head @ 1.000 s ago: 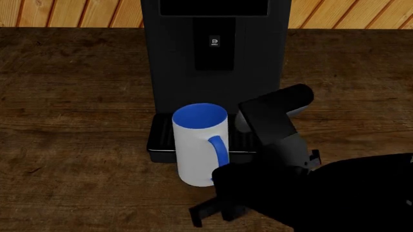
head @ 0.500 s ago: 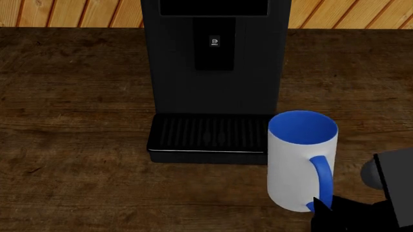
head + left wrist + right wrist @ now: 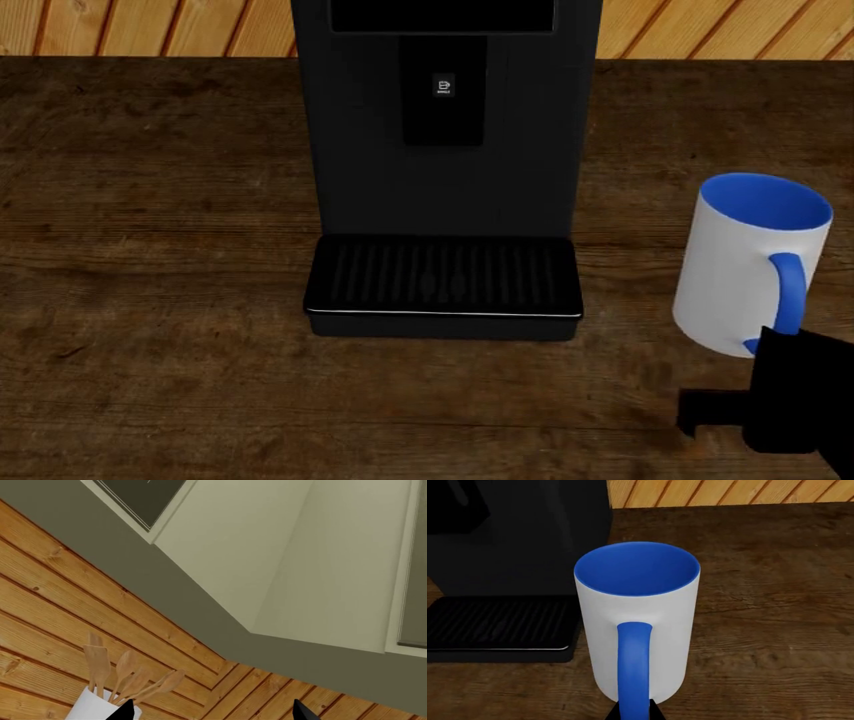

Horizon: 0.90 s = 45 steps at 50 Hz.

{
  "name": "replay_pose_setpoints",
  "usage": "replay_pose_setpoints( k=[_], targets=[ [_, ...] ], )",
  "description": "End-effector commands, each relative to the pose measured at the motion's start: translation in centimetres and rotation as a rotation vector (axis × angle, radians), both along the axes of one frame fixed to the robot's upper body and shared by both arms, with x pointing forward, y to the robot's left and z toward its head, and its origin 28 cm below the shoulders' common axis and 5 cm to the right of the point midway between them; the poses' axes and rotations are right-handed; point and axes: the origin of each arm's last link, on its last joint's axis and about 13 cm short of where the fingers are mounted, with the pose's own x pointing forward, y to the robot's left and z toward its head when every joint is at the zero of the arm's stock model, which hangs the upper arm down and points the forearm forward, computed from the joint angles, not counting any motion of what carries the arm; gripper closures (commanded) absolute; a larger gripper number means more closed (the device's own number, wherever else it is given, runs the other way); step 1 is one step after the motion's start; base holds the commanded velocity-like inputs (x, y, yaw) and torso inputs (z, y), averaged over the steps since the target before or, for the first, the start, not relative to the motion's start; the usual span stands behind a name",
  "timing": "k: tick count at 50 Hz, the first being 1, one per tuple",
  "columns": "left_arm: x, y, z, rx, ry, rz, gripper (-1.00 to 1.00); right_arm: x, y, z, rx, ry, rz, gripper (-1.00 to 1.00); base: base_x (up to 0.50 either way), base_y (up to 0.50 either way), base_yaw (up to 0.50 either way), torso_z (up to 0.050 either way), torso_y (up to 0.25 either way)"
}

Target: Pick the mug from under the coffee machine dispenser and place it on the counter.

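The matte black, boxy coffee machine dispenser (image 3: 447, 130) and its ribbed drip tray (image 3: 443, 277) stand left of the smooth white, blue-lined mug (image 3: 750, 265), upright over the grainy wood counter (image 3: 160, 200), its handle pinched by the largely cropped right gripper (image 3: 635, 711); the left gripper's (image 3: 210, 711) jaws stand apart.

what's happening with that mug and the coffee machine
The right tool has the mug by the lower part of its blue handle. The mug is upright, off the drip tray and right of the coffee machine, over the counter. Whether it rests on the wood yet is unclear. The left tool points up at the wall, uninvolved.
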Motion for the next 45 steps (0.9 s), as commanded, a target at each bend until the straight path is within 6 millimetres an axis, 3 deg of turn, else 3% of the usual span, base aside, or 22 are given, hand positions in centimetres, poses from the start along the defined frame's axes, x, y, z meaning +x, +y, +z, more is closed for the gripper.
replay_pose_setpoints(
  k=[1, 10, 17, 25, 37, 38, 45],
  targets=[
    [-0.1, 0.0, 0.0, 0.000, -0.002, -0.003, -1.00, 4.3, -0.8, -2.3, 0.031, 0.013, 0.003, 1.00, 0.00, 0.00, 0.00, 0.000, 0.000],
    [-0.1, -0.1, 0.0, 0.011, -0.003, -0.009, -1.00, 6.9, -1.1, -4.1, 0.055, 0.046, -0.003, 1.00, 0.00, 0.00, 0.00, 0.000, 0.000],
    [-0.1, 0.0, 0.1, 0.007, -0.003, -0.009, -1.00, 7.6, -1.3, -5.7, 0.064, 0.078, -0.011, 1.00, 0.00, 0.00, 0.00, 0.000, 0.001],
    [-0.1, 0.0, 0.0, 0.006, -0.005, -0.009, -1.00, 7.3, -1.0, -7.5, 0.070, 0.147, 0.001, 1.00, 0.00, 0.00, 0.00, 0.000, 0.000],
    [-0.1, 0.0, 0.0, 0.004, -0.005, -0.009, -1.00, 5.9, -0.8, -8.6, 0.082, 0.238, 0.027, 1.00, 0.00, 0.00, 0.00, 0.000, 0.000],
    [-0.1, 0.0, 0.0, 0.003, -0.005, -0.007, -1.00, 5.8, -0.6, -8.3, 0.040, 0.208, 0.018, -1.00, 0.00, 0.00, 0.00, 0.000, 0.000],
    [-0.1, 0.0, 0.0, 0.001, -0.005, -0.007, -1.00, 2.6, -0.8, -5.6, 0.021, 0.152, -0.039, -1.00, 0.00, 0.00, 0.00, 0.000, 0.000]
  ],
)
